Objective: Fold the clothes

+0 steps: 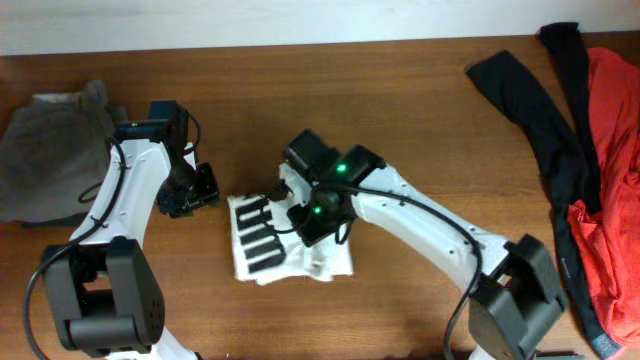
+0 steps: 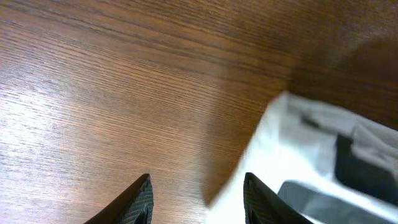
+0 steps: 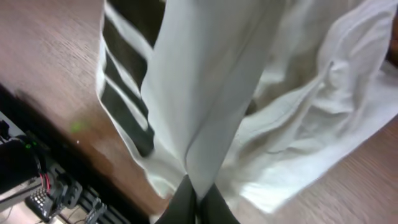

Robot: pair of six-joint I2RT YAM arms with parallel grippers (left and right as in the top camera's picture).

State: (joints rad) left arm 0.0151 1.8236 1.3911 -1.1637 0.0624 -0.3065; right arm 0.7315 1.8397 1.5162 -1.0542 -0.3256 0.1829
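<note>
Nothing readable anywhere; the white T-shirt point(image 1: 292, 263) shows only black bars point(image 1: 257, 238).

Four garments are lying on the counter point(image 1: 400, 90): one white T-shirt point(image 1: 283, 255), one black garment point(image 1: 535, 110), one orange-red garment point(image 1: 610, 200), one grey garment point(image 1: 50, 150).

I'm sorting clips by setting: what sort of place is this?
Likely a robotics lab bench for laundry folding: left arm and right arm over a wooden table, a white T-shirt between them, a black garment lying aside.
</note>
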